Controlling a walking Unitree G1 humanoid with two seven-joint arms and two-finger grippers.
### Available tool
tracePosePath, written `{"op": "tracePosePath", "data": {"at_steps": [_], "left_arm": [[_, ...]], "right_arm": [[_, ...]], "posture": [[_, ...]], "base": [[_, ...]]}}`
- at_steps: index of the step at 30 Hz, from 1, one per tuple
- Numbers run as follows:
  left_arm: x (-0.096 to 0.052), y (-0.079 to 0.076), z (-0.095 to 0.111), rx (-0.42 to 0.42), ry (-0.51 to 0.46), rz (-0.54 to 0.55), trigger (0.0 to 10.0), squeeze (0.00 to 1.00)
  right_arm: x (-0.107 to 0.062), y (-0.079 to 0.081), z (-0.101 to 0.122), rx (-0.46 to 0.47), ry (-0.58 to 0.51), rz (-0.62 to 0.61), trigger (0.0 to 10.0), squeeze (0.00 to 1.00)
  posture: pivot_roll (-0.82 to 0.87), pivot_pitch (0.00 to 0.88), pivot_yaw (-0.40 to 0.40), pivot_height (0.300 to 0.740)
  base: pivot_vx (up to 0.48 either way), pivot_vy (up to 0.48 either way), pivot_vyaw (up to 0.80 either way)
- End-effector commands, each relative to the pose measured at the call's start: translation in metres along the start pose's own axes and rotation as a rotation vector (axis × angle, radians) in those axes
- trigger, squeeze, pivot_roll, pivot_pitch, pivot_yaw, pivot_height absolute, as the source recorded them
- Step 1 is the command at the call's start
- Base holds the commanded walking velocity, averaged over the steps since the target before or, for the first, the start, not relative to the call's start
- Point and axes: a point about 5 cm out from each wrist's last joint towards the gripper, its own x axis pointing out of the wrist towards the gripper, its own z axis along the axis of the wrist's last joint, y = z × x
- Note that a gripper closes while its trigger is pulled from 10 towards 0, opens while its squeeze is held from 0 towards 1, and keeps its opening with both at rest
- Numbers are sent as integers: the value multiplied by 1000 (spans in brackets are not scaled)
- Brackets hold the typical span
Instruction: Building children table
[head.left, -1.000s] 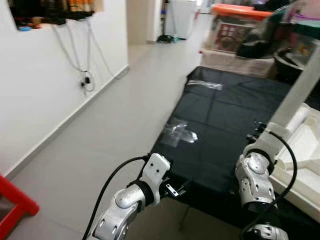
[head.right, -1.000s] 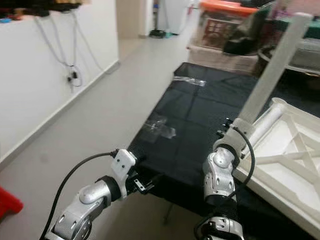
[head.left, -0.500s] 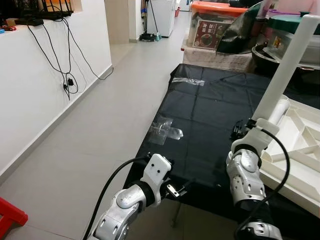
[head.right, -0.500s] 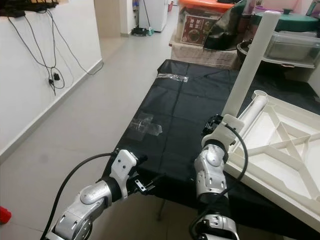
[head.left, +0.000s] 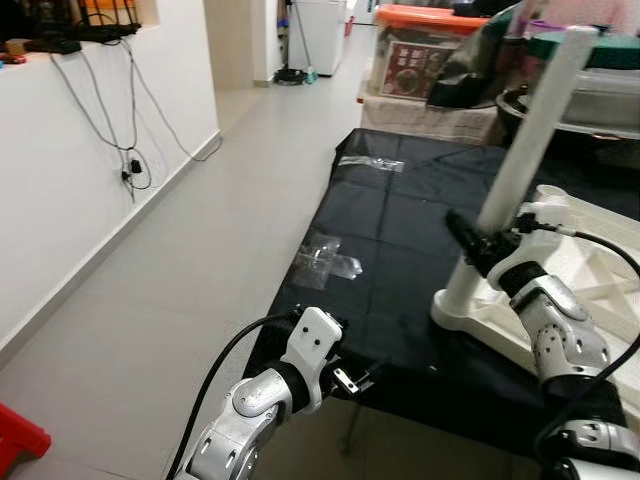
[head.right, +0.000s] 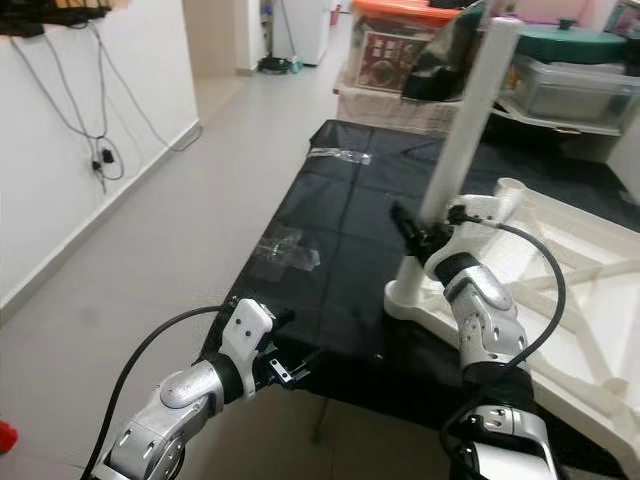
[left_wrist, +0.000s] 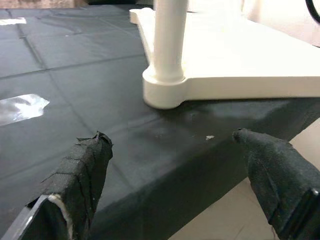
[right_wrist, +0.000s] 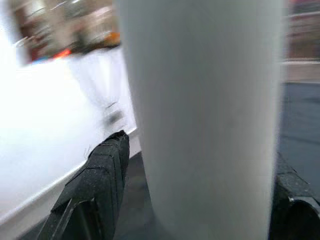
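Observation:
The white table top (head.left: 600, 270) lies upside down on a black-covered work surface (head.left: 400, 230). At its near left corner a white round table leg (head.left: 530, 130) stands almost upright, its base collar (left_wrist: 165, 90) resting on the corner. My right gripper (head.left: 480, 245) is open around the leg low down, one black finger (right_wrist: 95, 185) on each side. My left gripper (head.left: 352, 378) hovers open at the front edge of the black surface, its fingertips (left_wrist: 95, 150) wide apart, facing the leg from a short way off.
Clear plastic wrappers (head.left: 325, 260) lie on the black cover. Boxes with an orange lid (head.left: 430, 50) and pots stand behind it. To the left are grey floor (head.left: 180, 270), a white wall with hanging cables (head.left: 130, 110), and a red object (head.left: 20, 440).
The camera has shifted slightly. My right arm rose and turned, its gripper open around the leg, which now stands straighter on the table top's corner. The left arm has not moved.

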Motion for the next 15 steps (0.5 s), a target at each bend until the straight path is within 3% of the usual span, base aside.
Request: {"op": "tracePosePath", "data": {"at_steps": [1, 9, 10, 11, 14, 15], "left_arm": [[0, -1, 1, 8, 3, -5, 10000, 0], [0, -1, 1, 7, 2, -4, 10000, 0], [0, -2, 1, 7, 2, -4, 10000, 0], [0, -2, 1, 7, 2, -4, 10000, 0], [0, -2, 1, 6, 2, -3, 10000, 0], [0, -2, 1, 6, 2, -3, 10000, 0]], "right_arm": [[15, 31, -5, -18, 64, 267, 10000, 0], [14, 52, -12, 16, 136, 542, 10000, 0], [15, 54, -13, 19, 144, 570, 5412, 0], [15, 55, -14, 21, 150, 580, 0, 0], [18, 54, -16, -15, 148, 547, 0, 0], [21, 49, -17, -40, 138, 474, 0, 0]], "posture": [[139, 0, -70, 740], [157, 0, -83, 740], [157, 0, -85, 740], [157, 0, -85, 740], [157, 0, -85, 740], [157, 0, -85, 740]], "base": [[0, 0, 0], [0, 0, 0], [0, 0, 0], [0, 0, 0], [0, 0, 0], [0, 0, 0]]}}
